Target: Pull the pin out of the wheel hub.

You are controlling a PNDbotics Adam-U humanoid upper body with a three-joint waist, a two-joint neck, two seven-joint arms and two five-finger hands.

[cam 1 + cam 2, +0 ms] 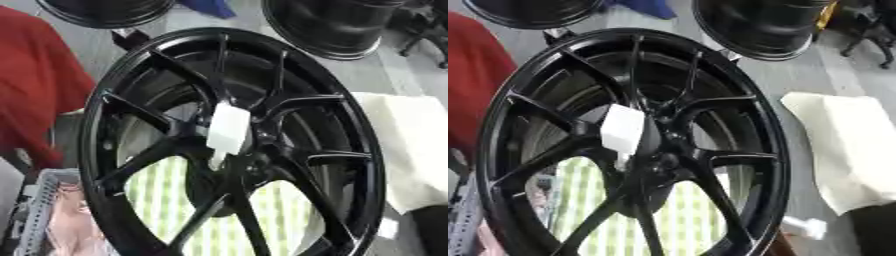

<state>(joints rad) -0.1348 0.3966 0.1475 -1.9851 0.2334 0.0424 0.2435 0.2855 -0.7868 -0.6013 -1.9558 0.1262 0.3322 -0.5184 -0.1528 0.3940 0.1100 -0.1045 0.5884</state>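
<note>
Nearest the camera, a green-and-white striped surface [166, 200] shows through the lower gaps between the spokes of a large black wheel hub [232, 145]. At the lower left corner lies a grey perforated piece [37, 210] beside something pink [74, 230]. In the right eye view a small white object [807, 226] lies just past the hub's lower right rim.

The wheel hub fills most of both views, standing tilted, its thin spokes running from the rim to the centre. At that centre sits the pin [228, 129], a white blocky piece with a narrower stem pointing down into the hub's middle. It is still seated in the hub.

Neither robot hand shows in either view, so whether their fingers are apart or together cannot be told.

To the right of the hub lies a cream cloth [846, 150]. On the left edge is a red fabric shape [35, 80]. Farther back stand two more black rims [337, 25], one at upper left and one at upper right, with something blue [210, 7] between them.
</note>
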